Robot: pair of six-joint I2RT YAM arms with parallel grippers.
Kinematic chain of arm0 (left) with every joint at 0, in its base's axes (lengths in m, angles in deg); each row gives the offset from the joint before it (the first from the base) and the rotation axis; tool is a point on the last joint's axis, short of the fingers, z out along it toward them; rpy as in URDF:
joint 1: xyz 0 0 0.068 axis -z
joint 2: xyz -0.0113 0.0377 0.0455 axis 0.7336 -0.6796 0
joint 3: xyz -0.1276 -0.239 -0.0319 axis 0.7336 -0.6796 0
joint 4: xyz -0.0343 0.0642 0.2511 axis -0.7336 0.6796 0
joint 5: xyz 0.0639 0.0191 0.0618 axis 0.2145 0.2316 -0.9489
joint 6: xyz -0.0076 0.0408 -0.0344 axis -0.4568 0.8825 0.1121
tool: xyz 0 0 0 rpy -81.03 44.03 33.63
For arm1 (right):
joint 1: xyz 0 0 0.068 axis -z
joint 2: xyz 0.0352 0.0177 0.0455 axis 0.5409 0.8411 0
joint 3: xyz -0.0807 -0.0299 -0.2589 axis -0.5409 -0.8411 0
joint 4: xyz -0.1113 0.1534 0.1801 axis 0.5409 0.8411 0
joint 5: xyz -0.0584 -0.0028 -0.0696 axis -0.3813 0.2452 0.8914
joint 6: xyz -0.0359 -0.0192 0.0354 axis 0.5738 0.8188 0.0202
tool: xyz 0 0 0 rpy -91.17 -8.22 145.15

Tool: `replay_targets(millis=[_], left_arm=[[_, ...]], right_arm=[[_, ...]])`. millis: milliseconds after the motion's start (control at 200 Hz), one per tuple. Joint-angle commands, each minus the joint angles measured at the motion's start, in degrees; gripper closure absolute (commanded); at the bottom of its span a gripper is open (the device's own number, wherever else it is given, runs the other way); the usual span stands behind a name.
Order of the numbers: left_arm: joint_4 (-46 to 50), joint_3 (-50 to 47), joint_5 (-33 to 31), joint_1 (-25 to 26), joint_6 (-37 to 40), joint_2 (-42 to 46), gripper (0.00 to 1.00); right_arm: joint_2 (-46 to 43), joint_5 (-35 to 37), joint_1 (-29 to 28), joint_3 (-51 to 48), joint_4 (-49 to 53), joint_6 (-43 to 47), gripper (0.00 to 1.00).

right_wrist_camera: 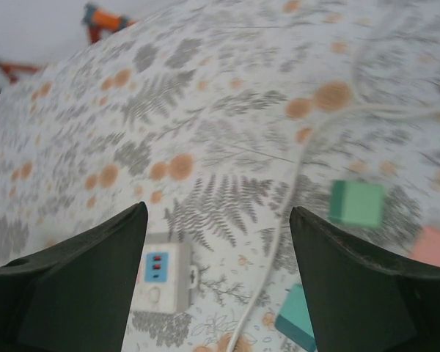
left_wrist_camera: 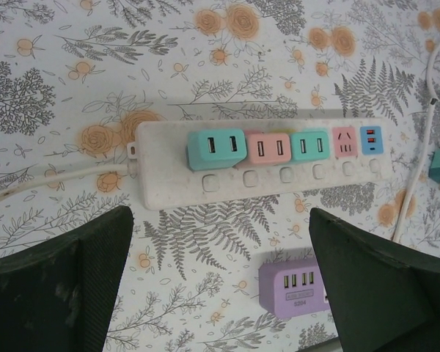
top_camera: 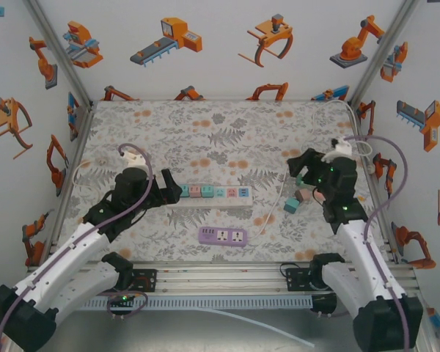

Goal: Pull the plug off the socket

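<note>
Dark green fingers of the left gripper stand wide apart, holding nothing. Just ahead, centred on the gap, a teal plug sits in the white power strip, which runs finger to finger. The right gripper, also spread, hangs farther off, past the strip's end.

White walls printed with orange robot cartoons enclose a floral-patterned table on three sides.
</note>
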Motion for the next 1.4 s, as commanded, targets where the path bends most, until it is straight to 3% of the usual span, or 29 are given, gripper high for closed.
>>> replay_targets(millis=[0, 180, 401, 631, 981, 1157, 1397], left_arm=[[-0.79, 0.03, 0.66, -0.47, -0.77, -0.65, 0.03], [1.96, -0.61, 0.06, -1.74, -3.67, -0.89, 0.03], [2.34, -2.12, 3.76, -5.62, -5.97, -1.18, 0.02], [0.35, -2.32, 8.23, -8.55, -6.25, -5.75, 0.00], [-3.95, -3.65, 9.57, -9.78, -6.00, -12.61, 0.17], [-5.72, -3.76, 11.08, -10.09, -5.96, -15.47, 0.28], [-8.18, -3.25, 9.99, -10.36, -6.42, -20.85, 0.36]], right_arm=[[4.87, 0.99, -11.54, 5.22, 1.28, 17.74, 0.30], [15.48, -7.57, -28.00, 11.66, 3.35, 41.71, 0.32], [29.54, -15.36, -34.34, 23.20, 12.80, 54.67, 0.32], [42.74, -19.43, -36.88, 30.78, 13.49, 57.53, 0.32], [56.30, -23.19, -36.97, 36.98, 9.28, 57.86, 0.39], [58.82, -23.48, -37.02, 37.75, 9.12, 58.82, 0.54], [59.75, -24.06, -36.95, 37.92, 9.12, 60.37, 0.74]])
